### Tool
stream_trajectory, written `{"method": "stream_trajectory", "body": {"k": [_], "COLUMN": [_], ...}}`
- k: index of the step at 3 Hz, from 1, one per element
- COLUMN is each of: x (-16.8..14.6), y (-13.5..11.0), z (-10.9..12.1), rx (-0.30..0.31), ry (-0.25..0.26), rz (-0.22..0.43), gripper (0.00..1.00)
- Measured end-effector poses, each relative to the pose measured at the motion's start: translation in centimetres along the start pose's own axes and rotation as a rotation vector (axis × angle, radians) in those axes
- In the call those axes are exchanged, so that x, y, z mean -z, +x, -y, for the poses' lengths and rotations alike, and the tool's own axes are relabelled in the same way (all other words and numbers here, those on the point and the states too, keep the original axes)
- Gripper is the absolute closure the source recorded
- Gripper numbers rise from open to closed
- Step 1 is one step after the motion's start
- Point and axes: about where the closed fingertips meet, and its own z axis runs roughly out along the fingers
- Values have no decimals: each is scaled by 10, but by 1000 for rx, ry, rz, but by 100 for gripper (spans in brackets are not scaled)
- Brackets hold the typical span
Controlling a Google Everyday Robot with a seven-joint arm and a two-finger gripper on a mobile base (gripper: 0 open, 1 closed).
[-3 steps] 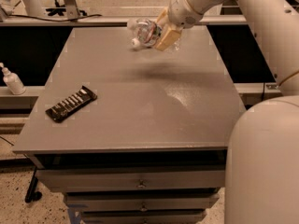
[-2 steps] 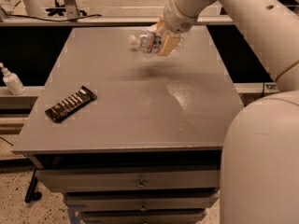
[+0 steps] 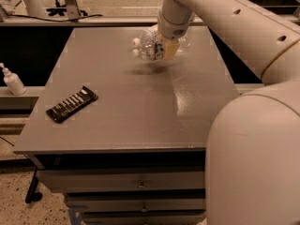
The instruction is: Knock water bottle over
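- The grey table (image 3: 140, 125) takes most of the view, and below its front edge there are drawers (image 3: 140, 185).
- On the left front part of the table lies a flat dark packet (image 3: 71, 104) with pale stripes, turned at an angle. It is well apart from the bottle and from the arm.
- Left of the table, on a lower ledge, stands a small white pump bottle (image 3: 11, 81). It does not touch the table.
- Behind the table, at the top left, a black cable (image 3: 47, 18) runs along a rail.
- The robot's large pale body (image 3: 253, 158) fills the right front corner and covers that corner of the table.
- The arm (image 3: 225, 18) comes down from the upper right, over the far part of the table.
- The gripper (image 3: 164, 50) is over the far middle of the table, above the surface.
- The gripper is closed around the water bottle (image 3: 147, 48). One tan finger (image 3: 171, 50) lies across the body of the bottle, and the other finger is hidden behind it.
- The water bottle is on its side in the air, with its white end to the left. It does not touch the table.
- A soft dark shadow (image 3: 147, 71) lies on the table just under the bottle.
- At the left end of the bottle two white round spots show, one above the other. I cannot tell if both are caps.
- Nothing lies on the table between the bottle and the packet.
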Motion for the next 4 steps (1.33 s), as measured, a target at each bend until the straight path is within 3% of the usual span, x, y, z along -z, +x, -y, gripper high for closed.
{"method": "stream_trajectory", "body": {"k": [2,4], "x": [-9,-11], "y": [9,10], "z": [1,0], "rx": [-4,3], "ry": [-18,-32], "rz": [-92,-114], "gripper": [59,12]}}
